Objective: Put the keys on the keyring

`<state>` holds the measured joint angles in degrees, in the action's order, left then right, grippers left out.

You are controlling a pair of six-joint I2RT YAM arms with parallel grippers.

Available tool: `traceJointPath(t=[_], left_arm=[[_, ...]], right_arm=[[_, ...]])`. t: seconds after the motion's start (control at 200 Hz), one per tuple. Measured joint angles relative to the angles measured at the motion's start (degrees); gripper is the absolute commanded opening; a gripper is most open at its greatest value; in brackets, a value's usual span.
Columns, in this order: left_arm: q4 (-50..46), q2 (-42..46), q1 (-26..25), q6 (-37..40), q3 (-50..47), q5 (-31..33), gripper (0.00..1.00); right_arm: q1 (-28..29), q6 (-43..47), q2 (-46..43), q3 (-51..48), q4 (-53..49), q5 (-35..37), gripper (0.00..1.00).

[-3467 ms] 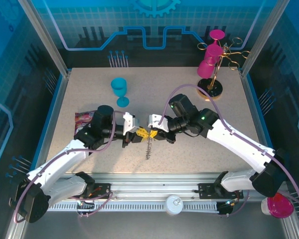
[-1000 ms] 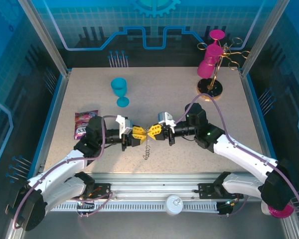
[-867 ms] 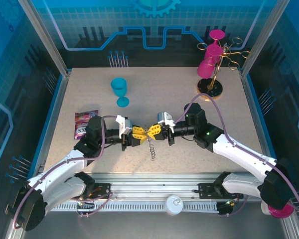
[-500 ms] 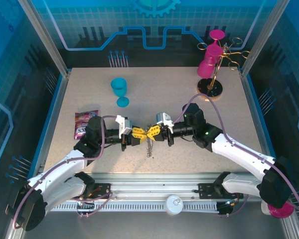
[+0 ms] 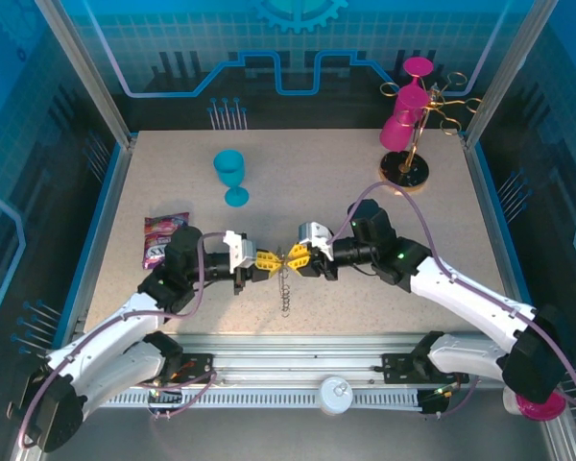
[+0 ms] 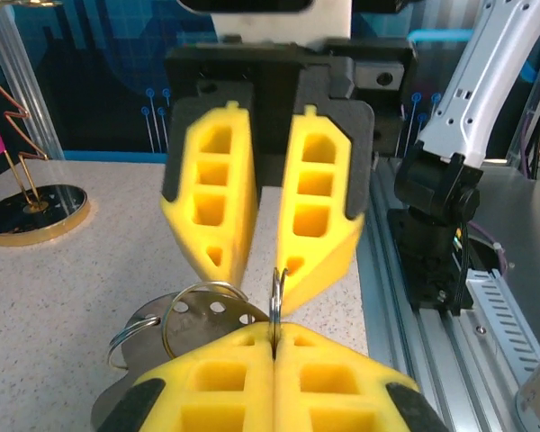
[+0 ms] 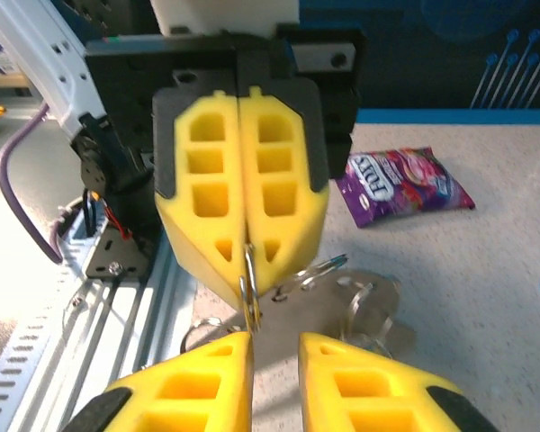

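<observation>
While the left gripper (image 5: 272, 259) pinches the thin steel keyring (image 6: 274, 286), the right gripper (image 5: 295, 257) stands parted

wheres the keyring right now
In the top view the keyring hangs over the near-centre of the table, its ring pinched in the left end effector, facing the right end effector, chain dangling below.

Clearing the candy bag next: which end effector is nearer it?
Left. The left end effector sits right of the candy bag; the right end effector is farther right.
</observation>
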<state>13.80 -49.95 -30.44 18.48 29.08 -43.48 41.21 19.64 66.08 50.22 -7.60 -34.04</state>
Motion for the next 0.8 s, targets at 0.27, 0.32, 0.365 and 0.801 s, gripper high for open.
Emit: traceJointPath(t=[0.27,0.32,0.365,0.801], left_arm=[[-6.8,-0.02,-1.36,7.54,1.75,2.45,0.0],[-7.19,-0.02,-1.36,7.91,1.75,2.84,0.0],[-7.52,-0.02,-1.36,8.35,1.75,3.28,0.0],[-8.09,-1.16,-1.36,8.92,1.97,5.79,0.0]], right_arm=[[1.81,5.79,-0.15,3.8,-6.03,3.15,0.21],[2.1,6.64,-0.17,3.89,-6.67,3.93,0.21],[2.27,7.41,-0.2,3.89,-7.32,5.18,0.21],[5.01,11.74,-0.74,3.89,-11.34,10.27,0.26]])
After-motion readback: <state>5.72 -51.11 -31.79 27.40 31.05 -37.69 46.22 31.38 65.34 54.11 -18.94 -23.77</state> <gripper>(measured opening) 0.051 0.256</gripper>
